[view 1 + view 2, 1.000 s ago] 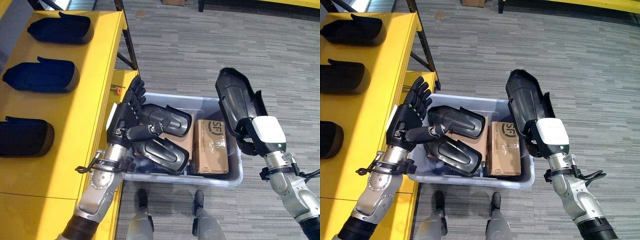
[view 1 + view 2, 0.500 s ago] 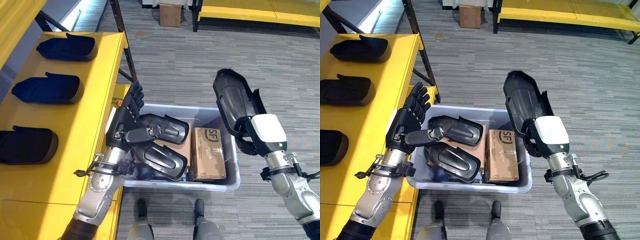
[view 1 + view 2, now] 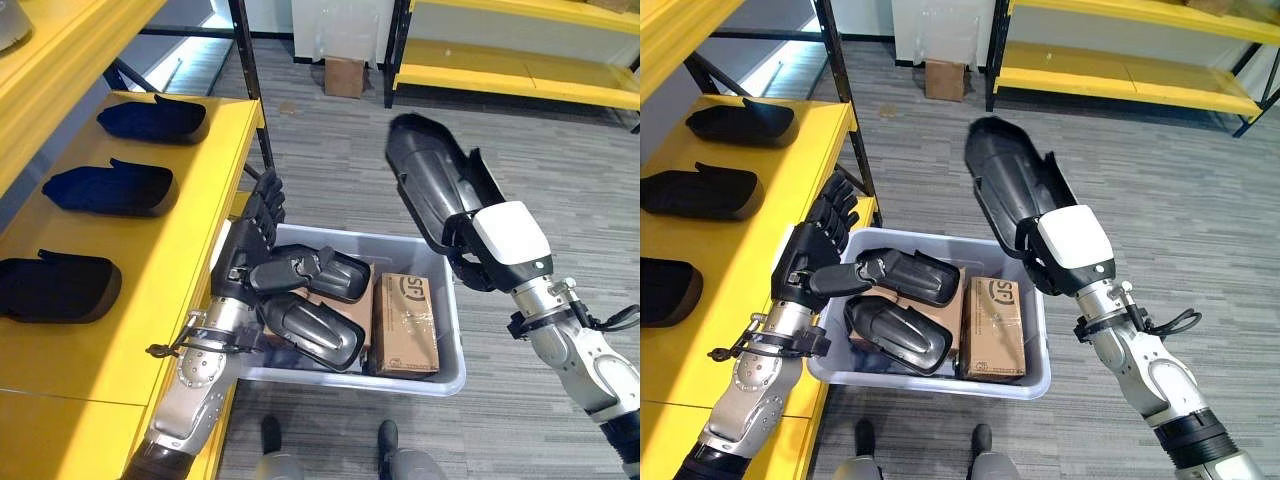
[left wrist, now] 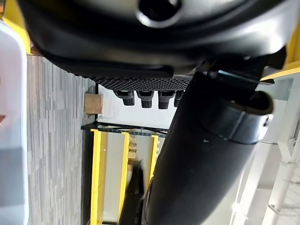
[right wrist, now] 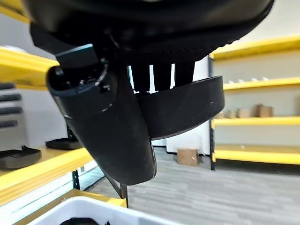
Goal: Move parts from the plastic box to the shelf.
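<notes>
Right hand (image 3: 1072,250) is clamped on a black part (image 3: 1012,200), held up in the air above the box (image 3: 1025,378), long end tilted toward the shelf (image 3: 190,230). I see my left hand (image 3: 250,245) with fingers straight, at the box's shelf-side edge, thumb over another black part (image 3: 320,272) in the box. A third part (image 3: 310,330) lies just below it, beside a carton (image 3: 403,322). Three parts (image 3: 100,186) already sit in a row on the yellow shelf.
</notes>
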Motion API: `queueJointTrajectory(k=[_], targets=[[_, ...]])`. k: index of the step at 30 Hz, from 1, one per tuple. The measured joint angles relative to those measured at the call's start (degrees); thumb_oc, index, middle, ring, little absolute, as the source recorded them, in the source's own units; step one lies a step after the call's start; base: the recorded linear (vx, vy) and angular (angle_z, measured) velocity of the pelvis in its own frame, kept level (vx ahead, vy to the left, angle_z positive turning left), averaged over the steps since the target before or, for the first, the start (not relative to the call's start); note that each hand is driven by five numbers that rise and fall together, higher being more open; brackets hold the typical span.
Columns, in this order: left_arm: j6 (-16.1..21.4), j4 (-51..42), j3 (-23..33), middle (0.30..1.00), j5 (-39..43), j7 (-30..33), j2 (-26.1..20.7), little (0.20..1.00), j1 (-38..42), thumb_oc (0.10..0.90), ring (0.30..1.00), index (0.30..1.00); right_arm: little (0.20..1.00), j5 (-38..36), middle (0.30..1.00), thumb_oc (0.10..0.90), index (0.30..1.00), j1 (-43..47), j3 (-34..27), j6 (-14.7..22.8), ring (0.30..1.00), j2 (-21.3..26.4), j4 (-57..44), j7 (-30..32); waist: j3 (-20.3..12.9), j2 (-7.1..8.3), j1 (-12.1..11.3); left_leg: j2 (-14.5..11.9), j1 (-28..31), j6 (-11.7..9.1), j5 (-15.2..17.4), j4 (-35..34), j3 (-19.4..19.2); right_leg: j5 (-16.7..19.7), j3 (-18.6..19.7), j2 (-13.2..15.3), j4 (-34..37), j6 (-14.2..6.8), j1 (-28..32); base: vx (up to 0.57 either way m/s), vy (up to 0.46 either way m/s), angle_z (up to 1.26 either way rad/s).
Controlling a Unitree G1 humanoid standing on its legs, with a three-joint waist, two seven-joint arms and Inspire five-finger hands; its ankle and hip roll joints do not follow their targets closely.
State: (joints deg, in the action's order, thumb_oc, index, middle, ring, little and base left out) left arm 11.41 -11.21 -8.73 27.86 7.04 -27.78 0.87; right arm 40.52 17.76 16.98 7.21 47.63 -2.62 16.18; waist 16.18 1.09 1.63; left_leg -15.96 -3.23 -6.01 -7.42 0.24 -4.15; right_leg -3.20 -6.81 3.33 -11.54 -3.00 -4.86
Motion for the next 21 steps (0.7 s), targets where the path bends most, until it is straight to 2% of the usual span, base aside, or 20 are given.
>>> queueJointTrajectory(k=[1,2,3,4,5,6,7,9,10,11,12,13,14,16,17,18,19,20,21], targets=[[-0.3,0.0,0.0,1.000,0.0,0.1,0.0,1.000,-1.0,0.900,1.000,1.000,0.300,0.0,0.300,0.400,0.300,1.5,0.5,0.7,0.300,0.1,-0.1,0.0,0.0,-0.49,-1.0,-0.9,-0.3,0.2,-1.0,-0.6,0.5,-1.0,-0.4,-1.0,-2.4,0.2,-1.3,-0.16,-0.147,0.29],[-0.3,0.0,-0.2,1.000,0.0,0.1,-0.1,1.000,-1.7,0.900,1.000,1.000,0.300,0.0,0.300,0.400,0.300,2.4,0.5,1.0,0.300,0.3,-0.5,0.0,0.1,-0.78,-1.6,-0.9,-2.0,2.5,-3.3,-0.7,1.4,-2.5,-1.8,-1.2,-4.7,1.0,-2.9,-0.16,-0.131,0.48],[-0.3,0.2,-0.5,1.000,0.0,0.1,0.0,1.000,-1.7,0.900,1.000,1.000,0.300,0.0,0.300,0.400,0.300,2.5,0.4,1.0,0.300,0.6,-0.8,0.1,0.2,-1.04,-1.6,-0.9,-3.1,2.9,-5.0,-0.7,1.6,-3.0,-2.7,-1.2,-5.3,1.5,-3.3,-0.21,-0.144,1.13],[-0.5,0.3,-1.3,1.000,0.0,0.2,0.2,1.000,-1.9,0.900,1.000,1.000,0.300,0.0,0.300,0.400,0.300,2.6,0.3,0.9,0.300,2.8,-1.3,0.3,0.1,-2.95,-1.7,-0.9,-4.9,11.6,-3.7,-2.2,0.4,-4.8,-4.6,-1.8,-7.1,3.0,-4.3,-0.20,-0.135,1.29],[-0.5,0.4,-1.4,1.000,0.0,0.3,0.1,1.000,-2.0,0.900,1.000,1.000,0.300,0.1,0.300,0.400,0.300,2.3,0.3,0.7,0.300,3.6,-1.2,0.4,0.2,-3.29,-2.5,-0.9,-5.2,14.9,1.1,-3.7,-1.2,-5.4,-6.4,-1.2,-9.3,5.9,-5.4,-0.15,-0.084,1.40],[-0.5,0.4,-1.2,1.000,-0.1,0.6,-0.3,1.000,-1.9,0.900,1.000,1.000,0.300,0.1,0.300,0.400,0.300,1.7,0.1,0.6,0.300,3.5,-1.3,0.4,0.2,-2.70,-3.1,-0.4,-5.5,15.3,4.9,-3.5,-3.0,-5.5,-7.8,0.9,-9.0,6.5,-5.7,-0.09,-0.067,1.23],[-0.5,0.6,-1.1,1.000,0.0,1.2,-0.2,1.000,-1.9,0.900,1.000,1.000,0.300,0.3,0.300,0.400,0.300,1.5,0.1,0.5,0.300,3.4,-1.3,0.5,0.4,-1.77,-3.5,1.2,-6.9,8.5,3.7,1.3,-3.3,-5.4,-9.0,3.2,-8.1,6.9,-5.7,-0.11,-0.074,1.00],[-0.5,0.5,-1.0,1.000,-0.1,1.2,-0.2,1.000,-1.8,0.900,1.000,1.000,0.300,0.6,0.300,0.400,0.300,1.3,0.1,0.6,0.300,3.3,-1.4,0.5,0.4,-1.63,-3.1,2.1,-5.8,5.0,4.5,8.4,-3.5,-3.9,-11.2,4.8,-5.3,7.5,-4.4,-0.08,-0.054,0.85],[-0.4,0.7,-1.0,1.000,-0.2,0.9,-0.1,1.000,-1.3,0.900,1.000,1.000,0.300,1.1,0.300,0.400,0.300,0.6,0.1,0.5,0.300,3.3,-1.4,0.6,0.4,-1.46,-2.2,1.9,-4.5,3.1,6.4,12.5,-3.2,-2.7,-14.0,5.7,-3.0,7.2,-2.6,-0.04,0.030,1.04],[-0.2,0.6,-1.0,1.000,-0.5,0.9,0.0,1.000,-0.9,0.900,1.000,1.000,0.300,1.2,0.300,0.400,0.300,0.0,-0.2,0.3,0.300,3.4,-1.4,0.6,0.3,-1.43,-0.9,1.2,-2.7,2.3,6.3,13.7,-3.3,-1.4,-16.3,5.7,-0.9,7.1,-0.9,0.02,0.064,0.83],[0.0,0.6,-0.8,1.000,-1.3,0.9,0.1,1.000,-0.8,0.900,1.000,1.000,0.300,1.3,0.300,0.400,0.300,0.0,-0.3,0.2,0.300,3.4,-1.4,0.6,0.2,-1.28,-1.2,0.5,0.4,1.4,6.8,13.6,-3.7,-0.5,-17.7,6.2,0.4,7.2,-0.5,-0.01,0.115,0.71],[-0.1,1.1,-0.7,1.000,-1.3,0.6,0.2,1.000,-0.4,0.900,1.000,1.000,0.300,1.3,0.300,0.400,0.300,-0.2,-1.0,0.2,0.300,3.2,-1.4,0.6,0.2,-1.23,-0.3,-1.0,1.9,-1.7,7.8,15.9,-6.3,0.2,-19.2,6.4,1.5,6.4,1.0,0.01,0.124,0.69],[-0.1,1.6,-0.8,1.000,-1.3,0.1,0.6,1.000,0.0,0.900,1.000,1.000,0.300,1.3,0.300,0.400,0.300,-0.9,-2.1,0.0,0.300,3.3,-1.4,0.6,0.0,-1.49,1.3,-2.4,3.9,-2.7,7.3,16.2,-8.6,0.6,-21.0,6.6,2.6,5.9,2.6,-0.06,0.154,1.00],[0.1,1.6,-0.8,1.000,-1.3,-0.3,2.5,1.000,0.2,0.900,1.000,1.000,0.300,1.3,0.300,0.400,0.300,-2.4,-5.6,-0.6,0.300,4.1,-1.5,1.0,-1.3,-3.65,2.4,-5.0,8.3,-3.4,5.1,11.3,-11.2,1.1,-23.6,7.0,2.4,5.2,2.9,-0.05,0.179,0.98],[0.1,1.7,-1.1,1.000,-1.3,-0.4,2.8,1.000,0.4,0.900,1.000,1.000,0.300,1.2,0.300,0.400,0.300,-3.5,-7.7,-1.1,0.300,4.1,-1.5,1.3,-1.9,-4.71,3.6,-5.3,9.1,-3.4,3.9,7.3,-13.0,1.6,-24.7,7.5,2.2,4.4,2.9,-0.02,0.221,0.96],[0.0,1.7,-1.4,1.000,-1.3,-0.5,3.1,1.000,0.8,0.900,1.000,1.000,0.300,1.2,0.300,0.400,0.300,-4.7,-9.4,-1.4,0.300,4.2,-1.5,1.7,-2.2,-5.27,4.5,-4.6,9.1,-3.1,3.2,4.5,-14.7,2.0,-25.6,8.0,2.2,3.8,3.0,0.02,0.238,1.04],[0.0,1.7,-1.8,1.000,-1.3,-0.5,4.0,1.000,0.8,0.900,1.000,1.000,0.300,1.1,0.300,0.400,0.300,-5.6,-10.5,-2.0,0.300,4.8,-1.5,1.8,-2.7,-6.26,5.0,-3.7,9.5,-1.6,-1.4,1.3,-15.0,2.1,-26.7,8.4,1.6,3.4,2.9,0.04,0.227,0.98],[-0.1,2.0,-2.4,1.000,-1.3,-0.4,4.2,1.000,0.7,0.900,1.000,1.000,0.300,1.1,0.300,0.400,0.300,-7.3,-11.4,-2.6,0.300,4.2,-1.4,2.3,-3.0,-5.99,5.2,-1.7,10.1,-2.3,-0.5,-0.6,-15.8,3.5,-26.4,10.4,1.0,2.1,3.4,0.06,0.209,0.72],[-0.1,2.1,-2.5,1.000,-1.2,-0.4,4.2,1.000,0.4,0.900,1.000,1.000,0.300,1.1,0.300,0.400,0.300,-7.7,-11.4,-2.5,0.300,4.2,-1.4,2.4,-3.2,-5.80,5.0,-0.9,10.2,-2.3,-0.5,-0.9,-15.3,3.7,-26.0,11.0,0.5,2.4,3.2,0.05,0.210,0.56]])
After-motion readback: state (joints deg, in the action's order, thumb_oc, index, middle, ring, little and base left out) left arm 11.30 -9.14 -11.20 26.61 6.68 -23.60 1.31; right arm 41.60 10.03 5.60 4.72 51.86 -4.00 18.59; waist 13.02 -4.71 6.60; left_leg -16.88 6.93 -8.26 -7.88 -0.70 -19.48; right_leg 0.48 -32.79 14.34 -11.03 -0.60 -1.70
